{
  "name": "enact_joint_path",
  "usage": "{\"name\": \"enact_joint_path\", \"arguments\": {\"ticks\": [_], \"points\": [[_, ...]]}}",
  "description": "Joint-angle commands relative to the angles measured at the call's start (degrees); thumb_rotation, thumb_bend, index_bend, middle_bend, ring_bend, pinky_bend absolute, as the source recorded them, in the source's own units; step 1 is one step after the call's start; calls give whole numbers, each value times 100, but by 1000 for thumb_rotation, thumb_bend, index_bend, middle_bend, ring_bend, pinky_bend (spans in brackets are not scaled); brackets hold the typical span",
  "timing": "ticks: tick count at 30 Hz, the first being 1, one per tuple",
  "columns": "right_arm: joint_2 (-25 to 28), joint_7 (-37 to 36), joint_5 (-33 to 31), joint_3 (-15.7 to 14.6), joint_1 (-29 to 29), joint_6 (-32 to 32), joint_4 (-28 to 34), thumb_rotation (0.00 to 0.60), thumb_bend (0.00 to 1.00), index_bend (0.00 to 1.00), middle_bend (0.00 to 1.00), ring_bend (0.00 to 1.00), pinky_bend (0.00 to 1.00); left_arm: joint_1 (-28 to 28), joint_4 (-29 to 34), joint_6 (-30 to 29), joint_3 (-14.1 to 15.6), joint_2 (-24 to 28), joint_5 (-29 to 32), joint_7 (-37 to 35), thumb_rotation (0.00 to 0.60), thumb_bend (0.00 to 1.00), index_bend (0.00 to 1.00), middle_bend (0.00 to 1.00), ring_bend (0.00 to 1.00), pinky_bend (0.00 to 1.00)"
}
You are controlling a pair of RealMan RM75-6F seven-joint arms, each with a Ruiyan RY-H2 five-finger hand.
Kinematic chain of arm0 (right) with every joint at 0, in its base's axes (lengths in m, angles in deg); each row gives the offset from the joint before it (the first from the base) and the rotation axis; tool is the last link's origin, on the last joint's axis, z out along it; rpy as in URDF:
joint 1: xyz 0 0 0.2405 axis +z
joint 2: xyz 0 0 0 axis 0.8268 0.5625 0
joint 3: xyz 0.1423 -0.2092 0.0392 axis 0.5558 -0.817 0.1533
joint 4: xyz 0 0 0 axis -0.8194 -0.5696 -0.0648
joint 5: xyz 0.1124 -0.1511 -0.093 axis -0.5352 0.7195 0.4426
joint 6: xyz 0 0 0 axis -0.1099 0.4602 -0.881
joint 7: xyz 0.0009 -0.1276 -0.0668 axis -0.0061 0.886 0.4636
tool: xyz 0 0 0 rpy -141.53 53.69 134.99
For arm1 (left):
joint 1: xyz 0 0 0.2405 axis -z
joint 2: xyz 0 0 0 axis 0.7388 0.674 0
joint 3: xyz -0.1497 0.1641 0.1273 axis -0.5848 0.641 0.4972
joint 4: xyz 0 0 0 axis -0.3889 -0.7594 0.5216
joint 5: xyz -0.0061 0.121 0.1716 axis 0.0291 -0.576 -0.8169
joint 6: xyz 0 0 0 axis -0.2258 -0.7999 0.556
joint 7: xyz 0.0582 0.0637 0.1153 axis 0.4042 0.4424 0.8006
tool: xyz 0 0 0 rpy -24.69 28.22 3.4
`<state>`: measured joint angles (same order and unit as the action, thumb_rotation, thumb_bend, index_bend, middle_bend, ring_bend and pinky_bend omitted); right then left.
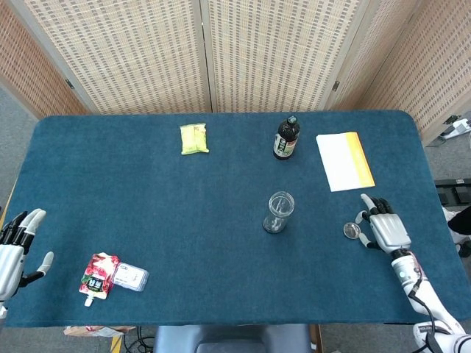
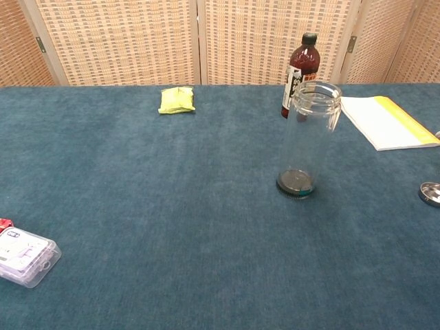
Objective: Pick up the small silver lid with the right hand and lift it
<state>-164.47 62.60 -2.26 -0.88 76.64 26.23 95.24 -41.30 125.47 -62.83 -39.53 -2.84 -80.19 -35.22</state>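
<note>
**Right hand beside the lid, nothing gripped**

Head view: the small silver lid [image 1: 352, 231] lies flat on the blue counter [image 1: 184, 213], just beside the right hand [image 1: 384, 229], whose fingers are spread and empty. It looks light, thin, rigid and slippery, so pinching opposite rim edges seems best. The left hand [image 1: 13, 254] is empty, fingers apart.

Chest view: the lid [image 2: 430, 193] sits at the right edge. The bottle [image 2: 297, 74] label is unreadable.

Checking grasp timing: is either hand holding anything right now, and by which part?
Nothing is held. The right hand is open beside the small silver lid, which lies flat on the table; the left hand is open too.
</note>
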Motion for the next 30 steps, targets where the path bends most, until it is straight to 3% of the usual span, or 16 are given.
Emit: {"name": "enact_joint_path", "arguments": {"ticks": [1, 30], "points": [[-28, -14, 2, -8, 16, -24, -27, 600, 393, 437, 0, 0, 0, -3, 2, 2, 3, 1, -1, 0, 600, 350, 0, 84, 0, 110], [-314, 35, 52, -108, 163, -187, -309, 600, 419, 522, 5, 0, 0, -33, -109, -79, -16, 49, -40, -264, 600, 350, 0, 84, 0, 110]]}}
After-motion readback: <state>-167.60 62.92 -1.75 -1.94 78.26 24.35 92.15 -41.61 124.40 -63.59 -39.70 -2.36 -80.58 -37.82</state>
